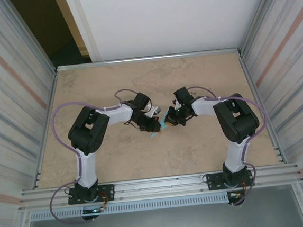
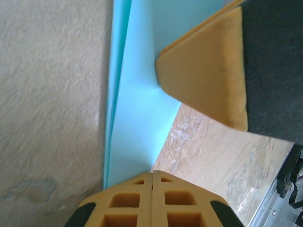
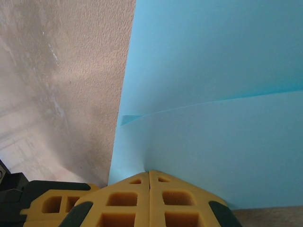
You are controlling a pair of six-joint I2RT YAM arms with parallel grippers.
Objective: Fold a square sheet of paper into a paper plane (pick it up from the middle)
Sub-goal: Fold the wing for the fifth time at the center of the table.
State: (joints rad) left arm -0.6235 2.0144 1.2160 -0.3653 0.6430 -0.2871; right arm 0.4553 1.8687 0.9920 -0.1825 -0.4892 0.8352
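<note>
- The blue paper (image 1: 161, 126) lies at the middle of the table (image 1: 190, 73), already folded. The left wrist view shows stacked edges along one long side, and the right wrist view shows a crease line across it.
- The left gripper (image 2: 151, 182) has its jaws nearly together with the tips at the paper's narrow end. I cannot tell if a layer is caught.
- The right gripper (image 3: 150, 180) is likewise closed, its tips against the broad face of the paper. One of its pads (image 2: 208, 71) rests on the sheet opposite the left tips.
- Step, as I judge it: pressing a fold flat, partway to the plane.
- The next move needs one gripper to pin the paper while the other runs along the crease, or it may slide.
- Both wrists crowd the paper and could collide. The frame rails (image 1: 146, 58) stand well away from it.
</note>
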